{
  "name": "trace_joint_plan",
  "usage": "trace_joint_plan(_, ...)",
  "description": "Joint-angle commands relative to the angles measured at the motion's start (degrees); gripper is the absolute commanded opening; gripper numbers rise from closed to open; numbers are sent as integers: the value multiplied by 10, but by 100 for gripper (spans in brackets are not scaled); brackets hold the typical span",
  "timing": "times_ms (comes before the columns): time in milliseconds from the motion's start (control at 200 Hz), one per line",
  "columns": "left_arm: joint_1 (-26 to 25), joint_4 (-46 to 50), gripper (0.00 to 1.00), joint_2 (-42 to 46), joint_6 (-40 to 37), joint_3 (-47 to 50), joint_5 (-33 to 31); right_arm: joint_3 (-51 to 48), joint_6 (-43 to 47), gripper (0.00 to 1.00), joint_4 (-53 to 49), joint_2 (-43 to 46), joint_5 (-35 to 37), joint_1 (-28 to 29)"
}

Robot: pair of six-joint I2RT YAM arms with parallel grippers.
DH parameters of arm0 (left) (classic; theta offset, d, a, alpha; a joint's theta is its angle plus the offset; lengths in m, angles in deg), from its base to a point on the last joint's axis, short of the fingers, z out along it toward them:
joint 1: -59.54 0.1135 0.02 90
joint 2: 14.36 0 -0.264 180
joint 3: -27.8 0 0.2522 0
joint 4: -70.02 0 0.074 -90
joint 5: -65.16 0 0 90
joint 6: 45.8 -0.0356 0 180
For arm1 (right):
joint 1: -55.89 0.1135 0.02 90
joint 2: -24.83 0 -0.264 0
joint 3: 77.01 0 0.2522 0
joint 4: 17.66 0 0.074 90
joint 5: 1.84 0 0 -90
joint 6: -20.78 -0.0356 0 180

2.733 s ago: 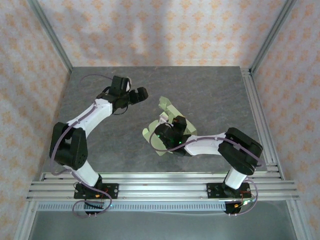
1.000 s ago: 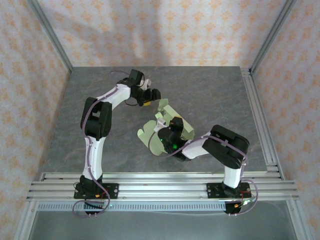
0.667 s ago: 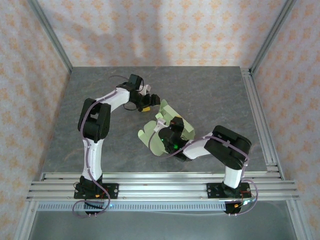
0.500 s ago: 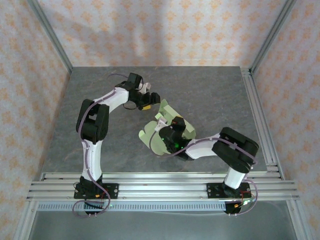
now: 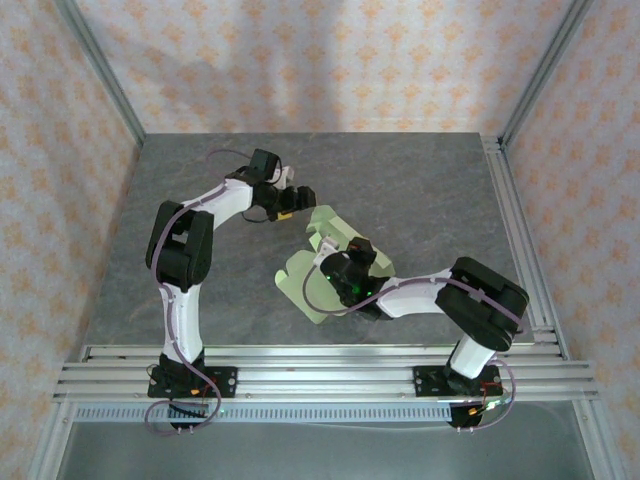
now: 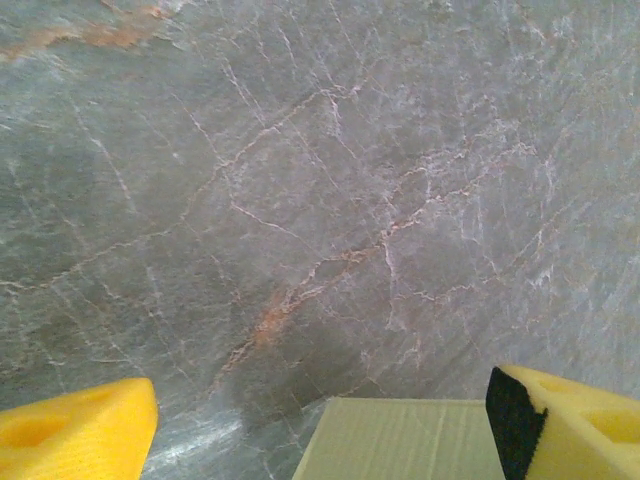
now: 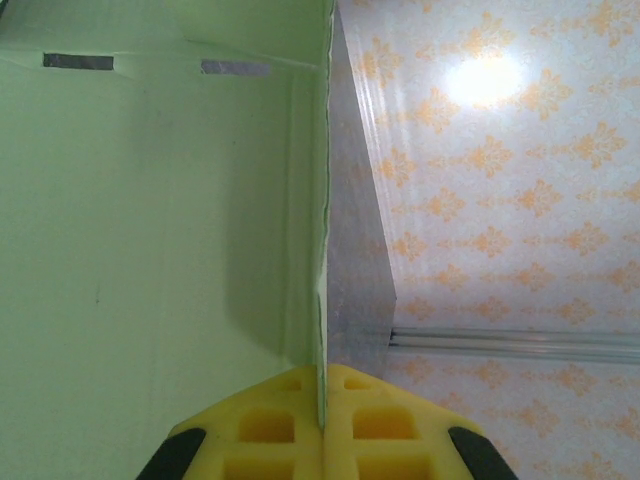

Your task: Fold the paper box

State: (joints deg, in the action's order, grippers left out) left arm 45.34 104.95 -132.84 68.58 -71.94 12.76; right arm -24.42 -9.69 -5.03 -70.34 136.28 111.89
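At frame centre the paper box (image 5: 303,287) is pinched at its edge by the right gripper (image 7: 322,405); its far flap has seemingly been brought between the left gripper's (image 6: 320,420) spread fingers; folding can be started.

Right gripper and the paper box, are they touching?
Touching. In the right wrist view the right gripper has its yellow pads shut on the paper box edge, the card pinched between them with no gap.

A: How much of the paper box (image 5: 296,278) can you see from above?
B: You lose its middle under the right gripper (image 5: 340,262). The left wrist view's bottom edge cuts it off.
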Motion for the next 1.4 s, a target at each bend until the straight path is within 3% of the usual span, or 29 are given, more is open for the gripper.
trace_joint_plan(0, 6, -15, 88, 39, 3, 9, -35, -1, -15, 0, -35, 26, -11, -7)
trace_joint_plan(260, 11, -37, 91, 73, -2, 38, -80, 26, -47, 0, -104, 44, -60, -26)
trace_joint_plan(546, 51, -46, 92, 65, 4, 38, -53, 35, -63, 0, -114, 44, -84, -41)
trace_joint_plan(926, 52, -14, 92, 8, -28, -24, -49, 59, -53, 0, -107, 25, -103, -42)
trace_joint_plan(1396, 33, 82, 91, -80, -125, -136, 60, 43, -36, 0, -90, 32, -135, -46)
